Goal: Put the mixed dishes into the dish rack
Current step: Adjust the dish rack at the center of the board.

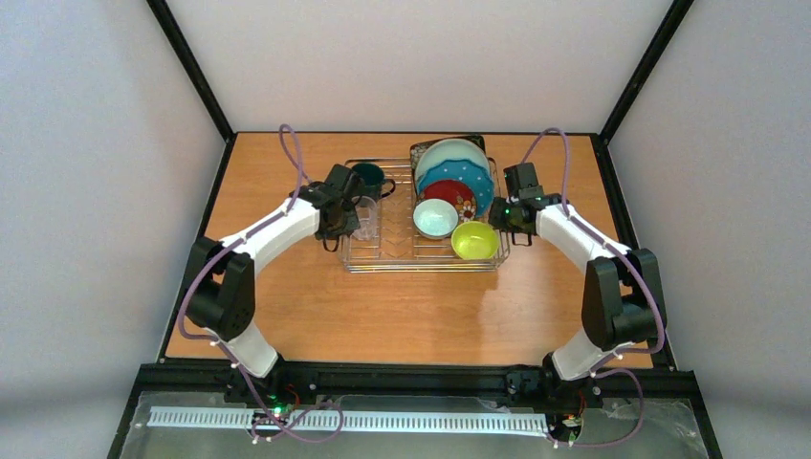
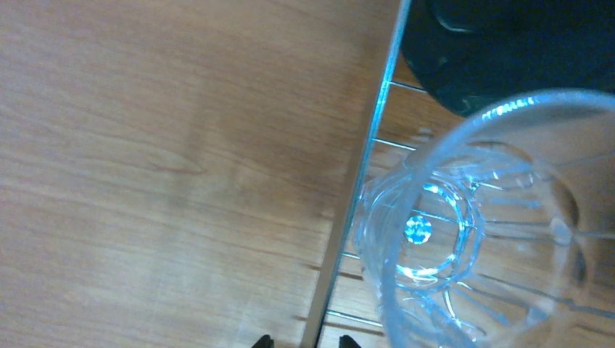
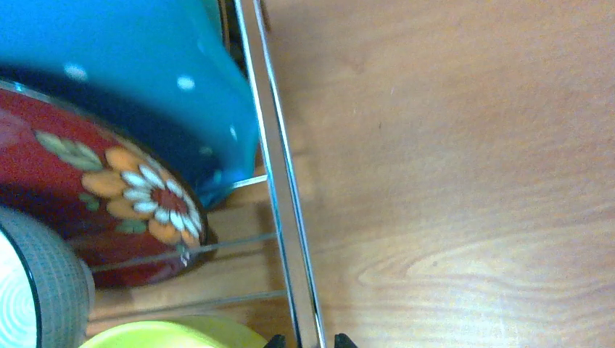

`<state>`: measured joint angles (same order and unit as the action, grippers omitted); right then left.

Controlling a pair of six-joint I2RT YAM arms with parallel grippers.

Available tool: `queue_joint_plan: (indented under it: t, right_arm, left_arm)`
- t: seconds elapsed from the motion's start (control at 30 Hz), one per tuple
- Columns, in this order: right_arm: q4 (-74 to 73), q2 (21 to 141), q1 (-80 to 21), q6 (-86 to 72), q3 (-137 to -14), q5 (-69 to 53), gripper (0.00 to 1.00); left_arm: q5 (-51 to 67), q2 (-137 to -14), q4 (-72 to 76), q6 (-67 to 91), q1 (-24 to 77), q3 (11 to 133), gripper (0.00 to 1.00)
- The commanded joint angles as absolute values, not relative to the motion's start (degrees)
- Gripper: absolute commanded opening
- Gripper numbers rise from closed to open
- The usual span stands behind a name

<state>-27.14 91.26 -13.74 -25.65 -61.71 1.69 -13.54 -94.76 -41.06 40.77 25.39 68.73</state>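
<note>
The dish rack point(image 1: 397, 251) holds all the dishes. A black square floral plate point(image 1: 421, 149), pale mint plate point(image 1: 451, 156), blue dotted plate point(image 1: 473, 179) and small red floral plate point(image 1: 449, 195) stand on edge at its right. In front of them sit the mint bowl point(image 1: 435, 218) and yellow-green bowl point(image 1: 474, 240). The dark green mug point(image 1: 368, 176) and clear glass cup point(image 2: 493, 239) are at its left end. My left gripper point(image 2: 306, 342) is open astride the rack's left rim point(image 2: 362, 181). My right gripper point(image 3: 309, 342) is open astride the right rim point(image 3: 279, 167).
Bare wooden table point(image 1: 411, 311) lies in front of the rack and on both sides. Black frame posts point(image 1: 196, 72) rise at the back corners. The red plate point(image 3: 94, 196) and blue plate point(image 3: 130, 65) stand close to the right rim.
</note>
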Motion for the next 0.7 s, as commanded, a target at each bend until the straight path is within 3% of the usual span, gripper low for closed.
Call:
queue_joint_plan:
  t: [0.0,0.07,0.2,0.67]
  right_arm:
    - [-34.68,90.79,-15.85,-28.0,-62.46,-2.92,0.44]
    - [-34.99,90.81,-15.9,-27.71,-63.34,-2.79,0.49]
    - [-35.78,91.24,-15.86,-27.02,-65.55,-2.47,0.57]
    - [-37.35,93.83,-15.9,-24.73,-73.7,3.49,0.58]
  left_arm:
    - [-13.52,-92.78,-35.53,43.54,25.44,70.28,0.56]
    - [-12.89,-91.94,-35.4,43.42,25.46,70.2,0.7]
    - [-12.26,-90.28,-35.45,43.44,25.44,70.11,0.8]
    - [-9.55,-83.56,-37.52,44.11,25.48,67.41,0.79]
